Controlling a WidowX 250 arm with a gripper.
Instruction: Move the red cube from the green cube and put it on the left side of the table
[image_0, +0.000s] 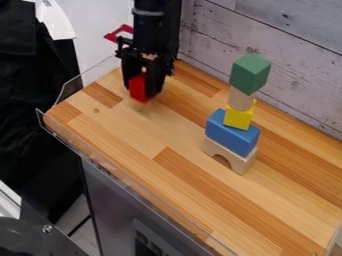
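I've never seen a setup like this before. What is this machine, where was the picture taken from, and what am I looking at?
The black machine is a robot arm, coming in from the top edge. Its two-finger gripper hangs over the far left part of the wooden table and holds a red cube. The single picture comes from a fixed camera looking down at a slant. To the right stands a stack; from the bottom up: a pale wooden arch, a blue block, a yellow block, a pale wooden piece and a green cube on top.
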